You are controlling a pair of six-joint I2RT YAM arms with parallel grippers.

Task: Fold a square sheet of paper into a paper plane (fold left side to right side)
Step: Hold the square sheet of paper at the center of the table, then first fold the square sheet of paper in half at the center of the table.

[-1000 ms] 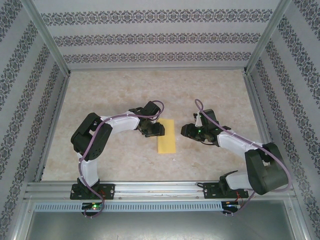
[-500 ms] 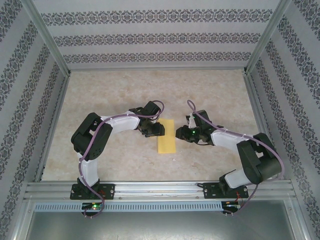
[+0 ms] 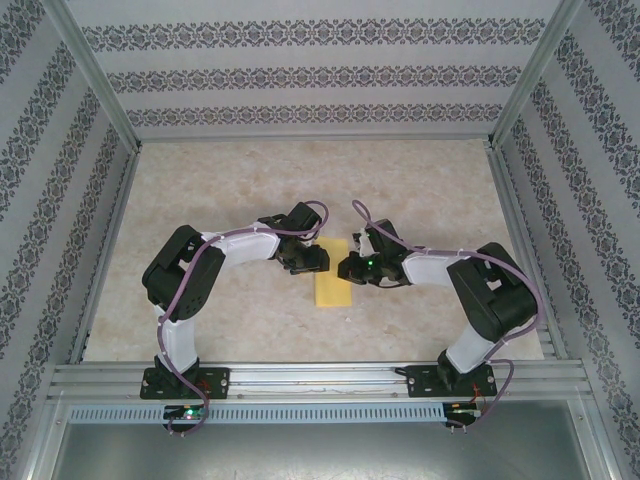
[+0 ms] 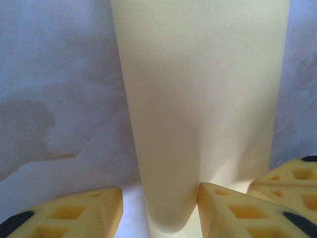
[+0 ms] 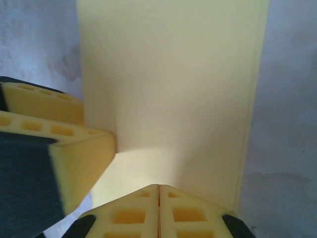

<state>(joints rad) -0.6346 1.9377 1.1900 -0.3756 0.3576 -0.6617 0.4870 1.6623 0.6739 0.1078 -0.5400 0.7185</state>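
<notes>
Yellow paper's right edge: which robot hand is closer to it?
Right. The right gripper, shut, is at that edge; the left gripper, open, is at the opposite edge of the paper.

Paper (image 3: 333, 291) between left claw (image 3: 317, 264), right claw (image 3: 346, 268)

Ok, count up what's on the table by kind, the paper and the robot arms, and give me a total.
Yellow paper sheet: 1
Robot arms: 2 (left arm, right arm)
Total: 3
</notes>
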